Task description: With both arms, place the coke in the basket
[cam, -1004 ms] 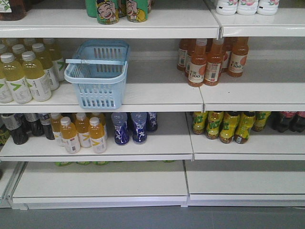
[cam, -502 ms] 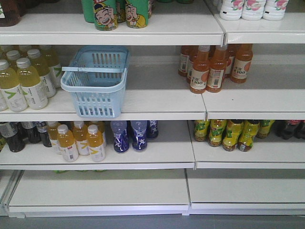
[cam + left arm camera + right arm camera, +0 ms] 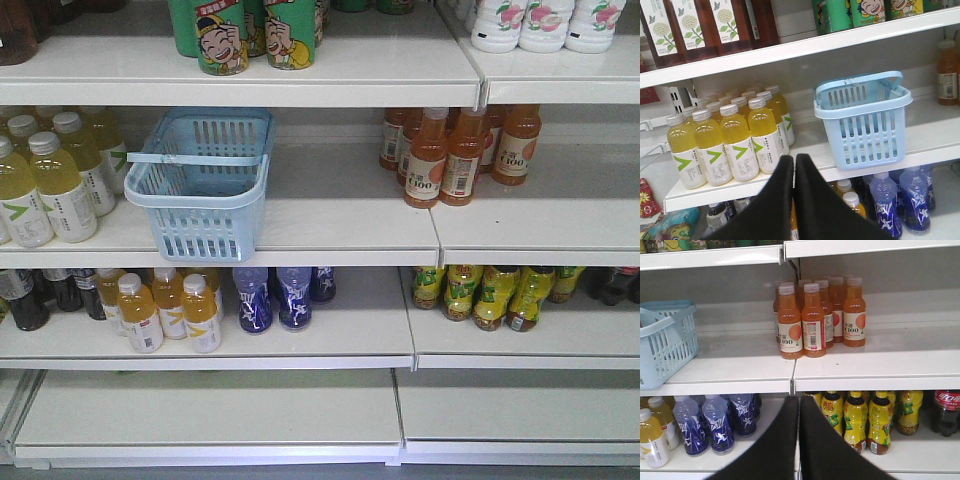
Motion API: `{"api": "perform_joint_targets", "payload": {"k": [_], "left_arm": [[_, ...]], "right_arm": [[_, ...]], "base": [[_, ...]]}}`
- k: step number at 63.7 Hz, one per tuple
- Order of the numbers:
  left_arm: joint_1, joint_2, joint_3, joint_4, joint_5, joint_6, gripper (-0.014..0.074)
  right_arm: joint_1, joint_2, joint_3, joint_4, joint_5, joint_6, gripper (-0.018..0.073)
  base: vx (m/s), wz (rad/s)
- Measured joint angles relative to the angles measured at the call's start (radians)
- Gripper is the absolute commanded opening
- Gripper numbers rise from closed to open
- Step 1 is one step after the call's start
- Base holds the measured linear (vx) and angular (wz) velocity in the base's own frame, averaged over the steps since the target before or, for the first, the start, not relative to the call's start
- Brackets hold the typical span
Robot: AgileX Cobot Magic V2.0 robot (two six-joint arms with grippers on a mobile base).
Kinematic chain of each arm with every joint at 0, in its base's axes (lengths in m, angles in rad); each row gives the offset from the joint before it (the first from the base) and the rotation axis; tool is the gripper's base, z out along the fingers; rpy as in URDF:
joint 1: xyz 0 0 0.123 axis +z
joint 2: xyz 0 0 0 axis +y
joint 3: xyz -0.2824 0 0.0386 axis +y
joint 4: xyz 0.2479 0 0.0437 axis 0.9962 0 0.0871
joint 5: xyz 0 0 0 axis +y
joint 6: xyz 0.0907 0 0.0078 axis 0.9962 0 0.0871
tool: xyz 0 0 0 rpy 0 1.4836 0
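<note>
Judging the step as the very start: searching, and finding no coke can in any view, only a dark cola bottle (image 3: 946,410) low on the right. Seeing the basket (image 3: 200,225) sitting on the middle shelf (image 3: 330,215), just beside the yellow bottles (image 3: 60,185). Holding the left gripper (image 3: 793,159) and the right gripper (image 3: 799,400) pinched together, gripping nothing. Needing next, probably, to be locating the can and spreading one gripper around it.
</note>
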Motion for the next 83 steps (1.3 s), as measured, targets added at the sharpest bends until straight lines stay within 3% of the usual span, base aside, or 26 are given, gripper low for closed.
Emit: {"api": "perform_joint_targets", "payload": {"k": [83], "left_arm": [[0.000, 0.000, 0.000, 0.000, 0.000, 0.000, -0.0006]], "right_arm": [[0.000, 0.000, 0.000, 0.000, 0.000, 0.000, -0.0009]], "base": [[0.02, 0.00]]}}
